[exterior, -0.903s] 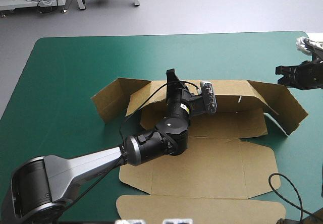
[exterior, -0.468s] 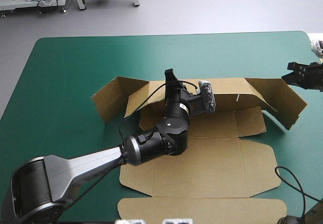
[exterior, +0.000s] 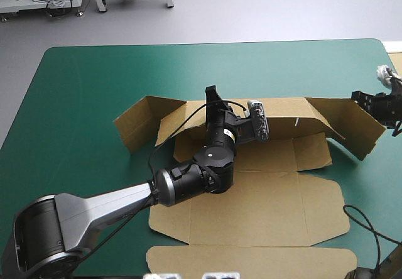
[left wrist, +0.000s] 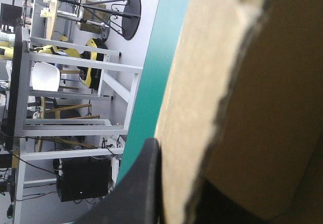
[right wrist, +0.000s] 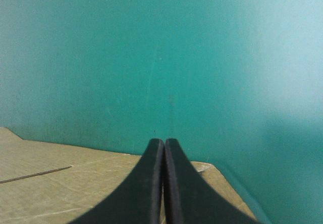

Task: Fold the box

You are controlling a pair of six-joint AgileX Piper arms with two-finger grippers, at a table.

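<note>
Two things: left end effector (exterior: 213, 97) is pinching the raised back wall (exterior: 286, 109) of the brown box (exterior: 251, 210) mid-worktop (exterior: 81, 90), but right end effector (right wrist: 163, 143) is clenched empty right by the side flap (exterior: 353, 125), so I reckon that flap could slide off it and flop flat.

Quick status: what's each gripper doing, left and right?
Left gripper: shut on the box, at its raised far wall.
Right gripper: shut, holding nothing; the box lies just under it.

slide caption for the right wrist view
right jaws shut at a corner of the brown box, teal-green table beyond
</note>
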